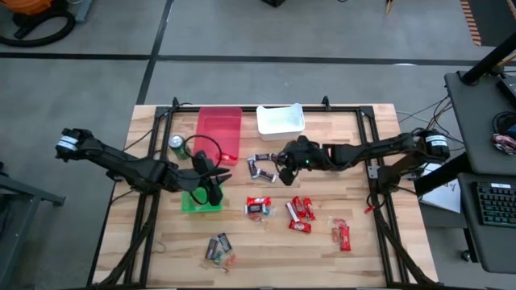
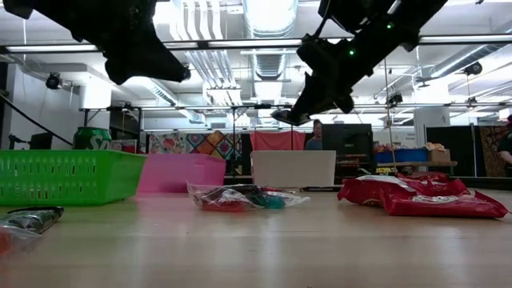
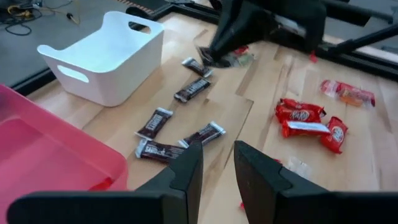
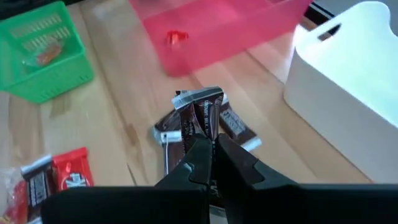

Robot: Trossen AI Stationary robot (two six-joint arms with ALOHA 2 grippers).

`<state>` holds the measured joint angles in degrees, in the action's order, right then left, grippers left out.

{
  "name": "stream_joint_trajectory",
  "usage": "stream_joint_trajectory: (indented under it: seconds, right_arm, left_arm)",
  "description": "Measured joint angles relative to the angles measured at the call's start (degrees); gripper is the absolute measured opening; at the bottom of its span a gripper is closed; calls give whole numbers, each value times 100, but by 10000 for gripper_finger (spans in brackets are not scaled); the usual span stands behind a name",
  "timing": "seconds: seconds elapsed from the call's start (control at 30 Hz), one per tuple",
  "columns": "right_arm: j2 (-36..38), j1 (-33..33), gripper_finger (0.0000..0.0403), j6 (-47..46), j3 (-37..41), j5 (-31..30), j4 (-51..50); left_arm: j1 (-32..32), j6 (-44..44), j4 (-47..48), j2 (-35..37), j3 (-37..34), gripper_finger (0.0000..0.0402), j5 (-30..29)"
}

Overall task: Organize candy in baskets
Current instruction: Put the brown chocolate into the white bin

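My right gripper [image 1: 285,167] hangs above the table's middle, shut on a dark mini bar [image 4: 202,112]. More dark mini bars [image 3: 177,134] lie on the wood below it, in front of the white basket [image 1: 280,121]. My left gripper [image 3: 217,171] hovers over the green basket [image 1: 192,203], open, with nothing between its fingers. The red basket [image 1: 219,133] stands at the far edge with one red piece [image 4: 177,37] inside. Red-wrapped bars [image 1: 300,213] lie right of centre. My right gripper pinches one end of the dark mini bar [image 4: 206,132] between its two fingers. The fingers slant down from the table's right side. The bar sticks out past the fingertips and is lifted clear of the table [image 2: 288,117].
A green can [image 1: 176,142] stands beside the red basket. Mixed pieces lie near the front edge [image 1: 220,248] and at the centre [image 1: 258,208]; one red bar and a clear-wrapped reddish piece lie farther right. The green basket holds an orange piece [image 4: 42,56].
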<state>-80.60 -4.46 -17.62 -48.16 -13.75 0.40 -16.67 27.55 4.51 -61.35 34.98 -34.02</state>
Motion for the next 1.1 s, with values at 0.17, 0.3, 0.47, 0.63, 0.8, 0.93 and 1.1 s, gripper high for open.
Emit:
stream_joint_trajectory:
  seconds: [0.17, 0.3, 0.47, 0.63, 0.8, 0.93, 1.1]
  right_arm:
    - [-9, -410, 11, 526, 0, 360, 224]
    - [19, -824, 11, 1135, 0, 749, 417]
    - [22, -1594, 11, 1935, 0, 1702, 1072]
    - [22, -2487, 11, 2606, -2, 2009, 1841]
    - [-11, -3150, 11, 2847, -7, 2047, 2498]
    - [-38, -3469, 11, 2482, -7, 2177, 2824]
    - [-41, -3621, 11, 1717, -9, 2203, 2390]
  left_arm:
    - [-7, -64, 51, -129, 0, 76, 3]
    - [66, -594, 109, 67, 0, 76, 4]
    - [581, -1509, 256, 579, 0, 76, 10]
    - [1460, -2322, 817, 1248, 2, 76, 651]
    - [2006, -2003, 1143, 1662, 2, 76, 986]
    - [2246, -1183, 1311, 1903, 2, 76, 816]
    - [2230, 695, 1710, 1891, -63, 76, 800]
